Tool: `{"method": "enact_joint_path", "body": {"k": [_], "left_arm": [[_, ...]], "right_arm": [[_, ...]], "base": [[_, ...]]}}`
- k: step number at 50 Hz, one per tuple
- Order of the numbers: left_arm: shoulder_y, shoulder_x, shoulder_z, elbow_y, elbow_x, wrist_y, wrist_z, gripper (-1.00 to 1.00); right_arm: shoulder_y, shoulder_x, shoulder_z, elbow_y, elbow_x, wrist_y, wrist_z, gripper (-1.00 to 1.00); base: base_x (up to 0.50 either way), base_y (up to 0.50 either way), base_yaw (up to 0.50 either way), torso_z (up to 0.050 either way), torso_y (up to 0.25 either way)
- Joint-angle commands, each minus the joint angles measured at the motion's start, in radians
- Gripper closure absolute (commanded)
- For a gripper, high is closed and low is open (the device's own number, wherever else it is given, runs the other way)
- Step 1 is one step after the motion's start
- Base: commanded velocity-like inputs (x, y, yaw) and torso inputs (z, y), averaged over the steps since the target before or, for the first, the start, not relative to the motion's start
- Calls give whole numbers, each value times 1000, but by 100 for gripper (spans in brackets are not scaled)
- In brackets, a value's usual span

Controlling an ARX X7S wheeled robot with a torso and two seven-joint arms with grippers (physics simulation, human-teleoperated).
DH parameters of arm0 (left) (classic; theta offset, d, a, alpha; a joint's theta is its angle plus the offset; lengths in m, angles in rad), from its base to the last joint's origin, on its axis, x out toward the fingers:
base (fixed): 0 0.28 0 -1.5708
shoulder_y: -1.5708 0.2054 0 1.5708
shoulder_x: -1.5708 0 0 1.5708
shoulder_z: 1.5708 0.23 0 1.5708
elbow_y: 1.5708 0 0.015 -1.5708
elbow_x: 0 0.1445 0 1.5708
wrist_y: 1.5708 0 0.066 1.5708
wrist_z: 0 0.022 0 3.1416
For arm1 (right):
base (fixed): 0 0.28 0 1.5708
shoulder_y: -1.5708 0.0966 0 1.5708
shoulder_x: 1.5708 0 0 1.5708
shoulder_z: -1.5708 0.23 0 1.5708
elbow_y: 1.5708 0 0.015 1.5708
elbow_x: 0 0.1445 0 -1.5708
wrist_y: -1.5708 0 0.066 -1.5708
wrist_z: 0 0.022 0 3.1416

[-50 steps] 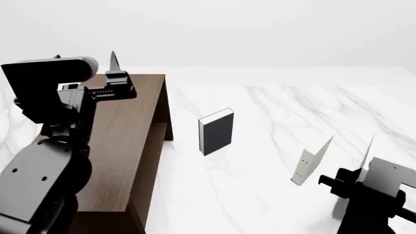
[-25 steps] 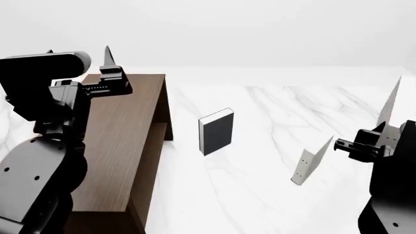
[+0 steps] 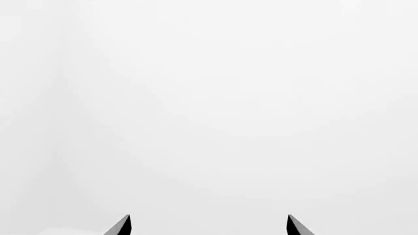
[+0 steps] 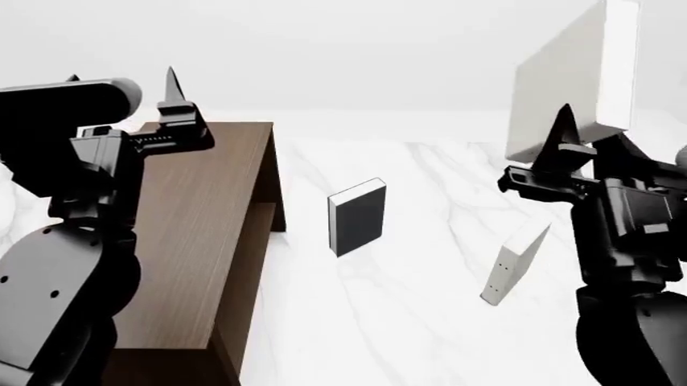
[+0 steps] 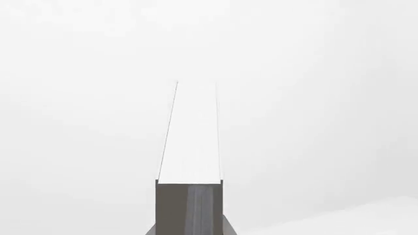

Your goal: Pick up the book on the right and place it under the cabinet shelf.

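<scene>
Since a second ago the right arm has swung up from the lower right corner of the head view to mid-height, carrying the thin plain white book (image 4: 572,84) off the white marble surface (image 4: 429,322) and high into the air, while the left arm has drifted only slightly. In the head view now, the right gripper (image 4: 565,149) is clamped on the lower edge of that book, which stands tilted above it at upper right, well apart from the tall dark-brown wood-grain cabinet (image 4: 204,241) at left. A second thin white book (image 4: 513,265) stands leaning on the surface below the raised arm, and a black-covered book with white page edges (image 4: 358,217) stands upright between it and the cabinet. The left gripper (image 4: 172,104) hovers above the cabinet's top far corner, tips pointing up. In the left wrist view only the two dark fingertips (image 3: 121,226) show, spread apart with nothing between them, against blank white. In the right wrist view the book (image 5: 191,137) runs straight away from the camera, its near end held between the dark jaws.
</scene>
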Motion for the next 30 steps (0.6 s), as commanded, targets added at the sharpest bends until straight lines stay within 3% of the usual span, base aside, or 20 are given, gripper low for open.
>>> {"method": "enact_joint_path", "body": {"k": [1, 9, 30], "left_arm": [[1, -1, -5, 6, -7, 5, -4, -100], [-3, -2, -9, 14, -16, 1, -7, -100], [-19, 1, -18, 18, -42, -6, -12, -100]], "right_arm": [[-30, -131, 11, 42, 149, -137, -152, 100], [-115, -185, -55, 137, 203, -239, -260, 100], [-276, -192, -208, 406, 302, -516, -358, 100]], "base": [[0, 0, 0, 0, 0], [0, 0, 0, 0, 1], [0, 0, 0, 0, 1]]}}
